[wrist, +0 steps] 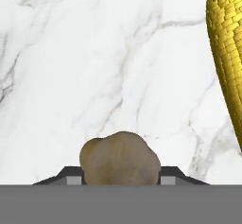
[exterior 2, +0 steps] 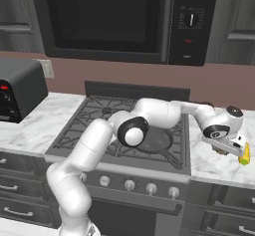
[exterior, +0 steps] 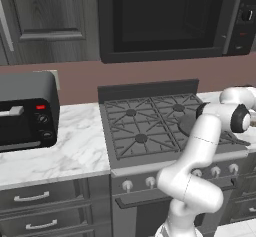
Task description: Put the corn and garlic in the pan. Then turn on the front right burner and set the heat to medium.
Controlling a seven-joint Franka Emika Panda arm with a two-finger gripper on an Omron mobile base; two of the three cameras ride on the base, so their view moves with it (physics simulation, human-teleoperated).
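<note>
From the left, I see the round dark grey skillet [exterior 2: 155, 141] sitting empty on the stove's front right grate. My gripper [exterior 2: 230, 147] is down over the white marble counter [exterior 2: 211, 161] to the stove's right. In the hand view the small tan-brown garlic lump [wrist: 119, 158] sits between my fingertips [wrist: 73, 179], which appear pressed against its sides. The bright yellow corn cob [wrist: 228, 62] lies just beside it. I judge garlic comes first: lift, then carry left to the skillet.
</note>
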